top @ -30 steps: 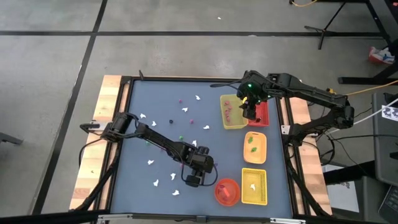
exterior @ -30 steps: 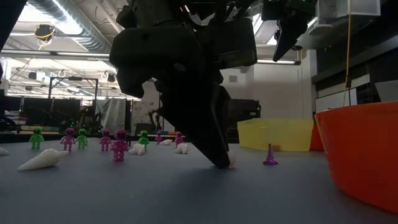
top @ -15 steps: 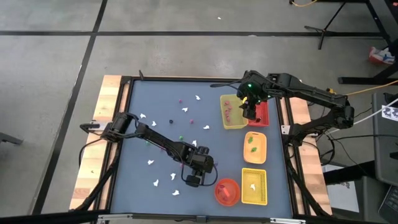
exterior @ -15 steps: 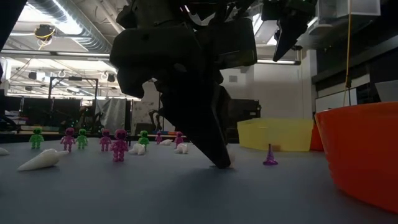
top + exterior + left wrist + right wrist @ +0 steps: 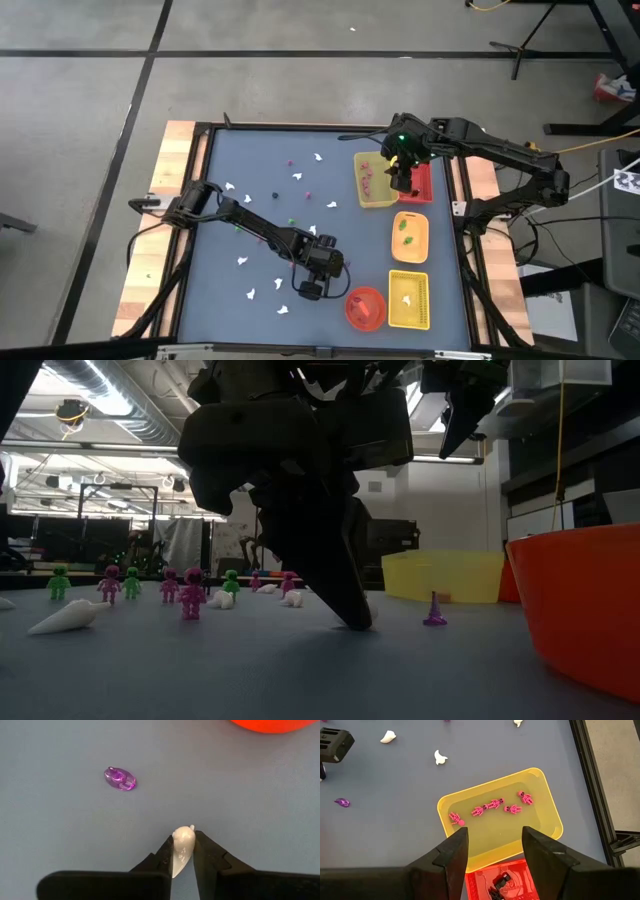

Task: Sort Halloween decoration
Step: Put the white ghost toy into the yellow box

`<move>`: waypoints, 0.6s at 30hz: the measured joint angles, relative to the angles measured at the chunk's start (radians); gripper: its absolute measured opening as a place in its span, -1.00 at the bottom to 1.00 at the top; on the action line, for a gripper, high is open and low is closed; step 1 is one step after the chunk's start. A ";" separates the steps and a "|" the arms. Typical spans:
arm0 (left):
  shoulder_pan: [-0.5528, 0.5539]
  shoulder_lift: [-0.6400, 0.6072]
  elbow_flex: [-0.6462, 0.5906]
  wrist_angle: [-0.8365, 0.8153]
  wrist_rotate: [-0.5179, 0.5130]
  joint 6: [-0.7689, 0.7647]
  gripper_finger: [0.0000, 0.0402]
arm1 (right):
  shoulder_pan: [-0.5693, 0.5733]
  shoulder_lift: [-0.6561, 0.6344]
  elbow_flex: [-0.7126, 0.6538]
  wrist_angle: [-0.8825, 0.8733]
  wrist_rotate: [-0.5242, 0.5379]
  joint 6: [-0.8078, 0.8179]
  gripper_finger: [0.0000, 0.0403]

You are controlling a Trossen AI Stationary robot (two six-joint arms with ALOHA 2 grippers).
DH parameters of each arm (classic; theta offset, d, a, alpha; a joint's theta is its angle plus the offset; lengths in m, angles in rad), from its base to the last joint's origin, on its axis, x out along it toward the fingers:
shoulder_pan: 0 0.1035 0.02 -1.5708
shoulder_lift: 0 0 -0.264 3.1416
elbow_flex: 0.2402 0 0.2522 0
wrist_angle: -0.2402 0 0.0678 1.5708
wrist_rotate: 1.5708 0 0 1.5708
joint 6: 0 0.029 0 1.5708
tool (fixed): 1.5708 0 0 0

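A blue-grey tabletop [image 5: 260, 150] with light wooden side rails [image 5: 160, 200] is standing on a grey concrete floor [image 5: 80, 90] crossed by dark lines. Along the right side of the tabletop, a yellow tray [image 5: 374, 180] is sitting against a red tray [image 5: 421, 186]; an orange tray [image 5: 410, 236] is lying nearer the front, then another yellow tray [image 5: 408, 299], with a round red-orange bowl [image 5: 365, 307] just beside it. In the low view, ceiling lights [image 5: 65, 382] are glowing over dim workshop clutter [image 5: 150, 545] beyond the tabletop.
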State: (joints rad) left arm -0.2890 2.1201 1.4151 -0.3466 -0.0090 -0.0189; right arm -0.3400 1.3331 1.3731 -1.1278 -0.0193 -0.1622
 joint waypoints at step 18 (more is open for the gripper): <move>-0.001 0.000 0.120 -0.009 0.002 -0.031 -0.84 | 0.000 -0.069 0.000 -0.093 0.000 0.000 -0.09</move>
State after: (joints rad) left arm -0.2901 2.1201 1.5348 -0.3555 -0.0074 -0.0494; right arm -0.3405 1.2641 1.3731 -1.2207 -0.0189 -0.1623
